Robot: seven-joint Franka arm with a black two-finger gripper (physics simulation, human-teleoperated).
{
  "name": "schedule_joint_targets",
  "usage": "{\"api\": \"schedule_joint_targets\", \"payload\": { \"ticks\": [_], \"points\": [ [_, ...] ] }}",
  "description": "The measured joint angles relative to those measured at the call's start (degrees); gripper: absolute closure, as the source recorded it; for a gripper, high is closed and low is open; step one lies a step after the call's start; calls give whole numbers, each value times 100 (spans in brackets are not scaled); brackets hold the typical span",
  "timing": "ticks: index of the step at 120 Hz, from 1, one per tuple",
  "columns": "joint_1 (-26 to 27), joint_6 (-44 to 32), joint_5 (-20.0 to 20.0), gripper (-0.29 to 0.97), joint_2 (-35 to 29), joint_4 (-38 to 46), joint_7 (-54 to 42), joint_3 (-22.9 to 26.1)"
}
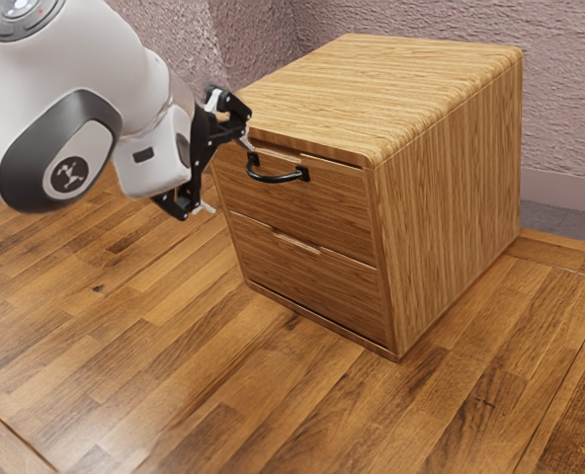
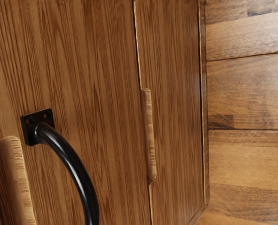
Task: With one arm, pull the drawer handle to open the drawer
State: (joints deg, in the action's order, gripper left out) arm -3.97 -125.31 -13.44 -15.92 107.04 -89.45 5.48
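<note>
- Claw (image 1: 216,158) spread wide, holding nothing, just beside the black drawer handle (image 1: 278,181), at its end.
- Handle sits on the top drawer (image 1: 302,209) of the wooden cabinet (image 1: 441,178).

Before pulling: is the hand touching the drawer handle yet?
Cannot tell. In the exterior view the hand is at one end of the drawer handle, but neither contact nor a gap shows plainly; nor does the wrist view settle it.

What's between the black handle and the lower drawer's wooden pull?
Only the bare upper drawer front and the seam below it, clearest in the wrist view.
</note>
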Motion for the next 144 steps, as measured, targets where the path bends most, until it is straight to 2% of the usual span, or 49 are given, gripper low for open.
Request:
{"api": "schedule_joint_targets", "payload": {
  "ticks": [52, 104, 144],
  "points": [
    [-28, -165, 9, 3, 372, -47, -91, 102],
    [-164, -482, 3, 3, 549, -27, -97, -11],
    [-118, -617, -28, 21, 561, -40, -101, 50]
  ]
}}
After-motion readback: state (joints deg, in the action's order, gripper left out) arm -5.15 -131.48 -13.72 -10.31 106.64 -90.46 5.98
